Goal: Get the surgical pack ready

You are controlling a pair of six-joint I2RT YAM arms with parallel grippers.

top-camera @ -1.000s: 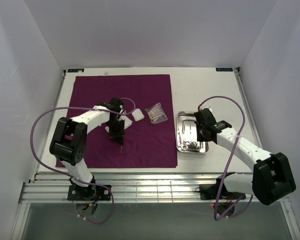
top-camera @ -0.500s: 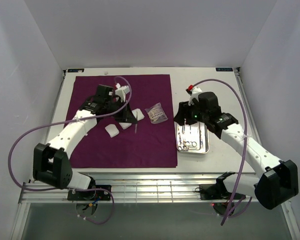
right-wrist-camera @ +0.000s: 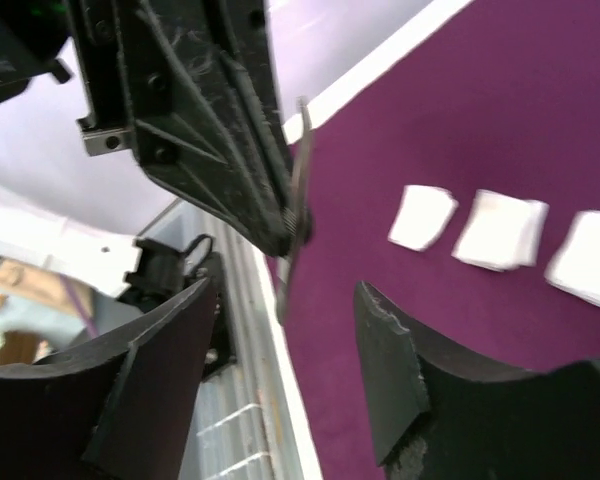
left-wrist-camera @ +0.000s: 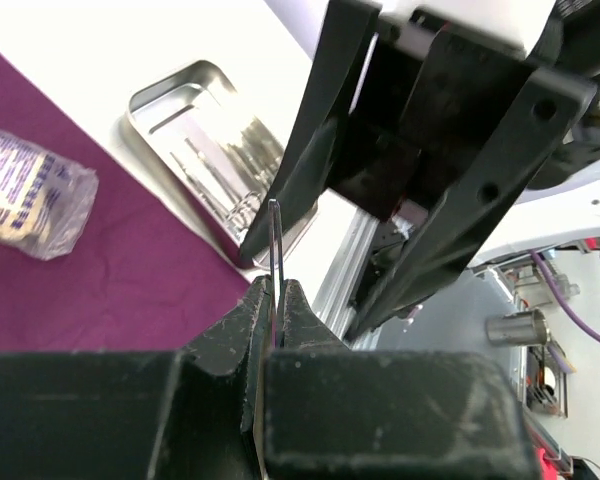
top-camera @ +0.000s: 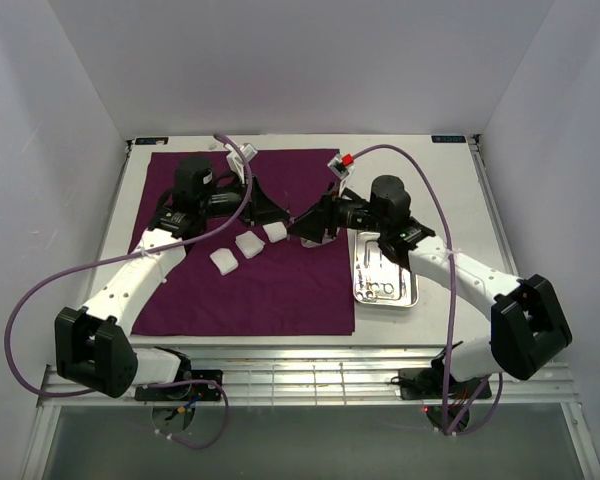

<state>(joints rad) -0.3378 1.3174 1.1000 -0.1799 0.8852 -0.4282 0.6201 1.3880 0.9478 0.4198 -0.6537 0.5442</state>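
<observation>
Purple cloth [top-camera: 280, 290], a large flat square, lies spread over the left and middle of the top view. Three white gauze pads [top-camera: 248, 244] sit on it in a slanted row, and the small steel tray [top-camera: 385, 302] stands just off its right edge with instruments inside. A second ago my left gripper [top-camera: 276, 214] was low over the cloth's middle and my right gripper [top-camera: 302, 228] over the tray; now both meet above the cloth's right part. My left jaws pinch a thin steel instrument [left-wrist-camera: 273, 245]. My right jaws stand wide either side of it, apparently not touching. I judge this a handover, with the pack far from wrapped.
</observation>
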